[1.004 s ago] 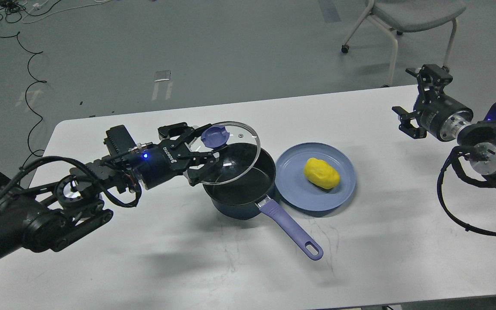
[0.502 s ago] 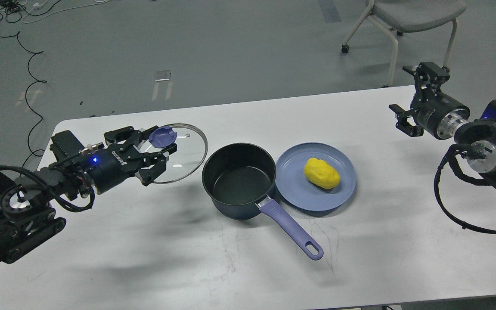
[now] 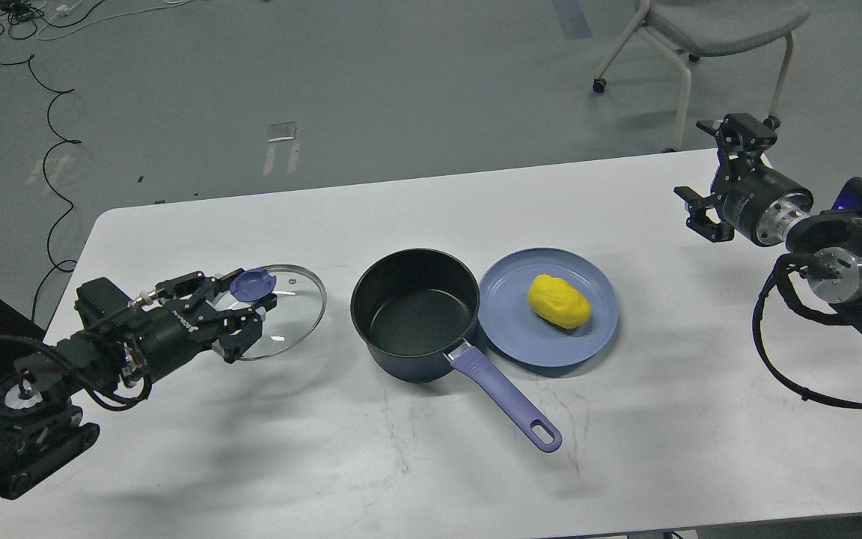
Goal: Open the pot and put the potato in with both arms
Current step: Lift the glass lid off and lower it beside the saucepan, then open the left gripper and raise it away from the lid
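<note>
The dark pot (image 3: 414, 311) with a purple handle stands open at the table's middle. A yellow potato (image 3: 558, 300) lies on a blue plate (image 3: 595, 333) just right of the pot. My left gripper (image 3: 245, 307) is shut on the purple knob of the glass lid (image 3: 292, 307) and holds the lid low over the table, left of the pot. My right gripper (image 3: 711, 172) is open and empty near the table's far right edge, well apart from the plate.
The white table (image 3: 416, 464) has its far edge behind the pot. A grey chair (image 3: 708, 30) stands on the floor behind the right arm. Cables (image 3: 49, 97) lie on the floor at the far left.
My left gripper has carried the glass lid off the pot, leftward and down toward the table. The right gripper has stayed almost still.
</note>
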Robot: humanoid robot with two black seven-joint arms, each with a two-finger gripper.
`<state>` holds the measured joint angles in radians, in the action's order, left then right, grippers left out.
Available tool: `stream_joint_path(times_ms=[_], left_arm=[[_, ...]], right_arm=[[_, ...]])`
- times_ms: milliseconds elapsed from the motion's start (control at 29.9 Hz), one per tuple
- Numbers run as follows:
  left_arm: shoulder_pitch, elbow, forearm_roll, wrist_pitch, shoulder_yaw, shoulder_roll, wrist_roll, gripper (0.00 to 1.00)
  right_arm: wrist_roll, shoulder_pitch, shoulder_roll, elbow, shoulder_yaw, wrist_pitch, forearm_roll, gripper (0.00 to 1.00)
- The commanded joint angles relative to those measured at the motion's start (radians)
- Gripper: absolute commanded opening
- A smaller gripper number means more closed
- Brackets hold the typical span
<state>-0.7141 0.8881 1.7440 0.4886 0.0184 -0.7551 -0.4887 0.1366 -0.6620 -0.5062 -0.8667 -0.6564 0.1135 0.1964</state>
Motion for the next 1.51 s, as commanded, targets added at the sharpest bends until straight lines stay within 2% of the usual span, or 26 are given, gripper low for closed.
stream_joint_path(times_ms=[0, 201, 401, 535, 669, 937, 1137, 1338, 1405, 1472], left_arm=[[0.031, -0.023, -0.001, 0.000, 0.000, 0.002, 0.000, 0.57], [0.044, -0.049, -0.029, 0.000, 0.000, 0.011, 0.000, 0.59], [0.065, -0.103, -0.089, 0.000, 0.000, 0.074, 0.000, 0.72], [0.079, -0.110, -0.095, 0.000, 0.000, 0.080, 0.000, 0.88], [0.079, -0.110, -0.115, 0.000, 0.000, 0.088, 0.000, 0.97], [0.056, -0.094, -0.251, 0.000, -0.009, 0.048, 0.000, 0.98], [-0.056, -0.063, -0.427, 0.000, -0.020, -0.009, 0.000, 0.95], [-0.160, 0.089, -0.699, 0.000, -0.028, -0.119, 0.000, 0.96], [-0.192, 0.126, -0.785, -0.094, -0.072, -0.158, 0.000, 0.96], [-0.203, 0.118, -0.950, -0.302, -0.177, -0.150, 0.000, 0.98]], right_arm=[[0.000, -0.001, 0.000, 0.002, 0.001, 0.000, 0.000, 1.00], [0.000, -0.001, 0.000, 0.000, 0.001, 0.000, 0.000, 1.00], [0.000, -0.001, -0.001, 0.000, 0.001, 0.000, 0.000, 1.00], [0.000, -0.001, -0.008, 0.000, 0.001, 0.002, -0.002, 1.00], [0.000, -0.002, -0.008, 0.000, 0.001, 0.002, -0.002, 1.00], [0.000, -0.016, -0.011, 0.000, 0.003, 0.008, 0.005, 1.00], [0.001, -0.092, -0.009, -0.008, 0.087, 0.008, 0.027, 1.00], [0.021, -0.197, -0.003, -0.012, 0.245, 0.008, 0.071, 1.00], [0.024, -0.220, -0.003, -0.015, 0.279, 0.008, 0.089, 1.00], [0.040, -0.248, -0.002, -0.017, 0.331, 0.008, 0.174, 1.00]])
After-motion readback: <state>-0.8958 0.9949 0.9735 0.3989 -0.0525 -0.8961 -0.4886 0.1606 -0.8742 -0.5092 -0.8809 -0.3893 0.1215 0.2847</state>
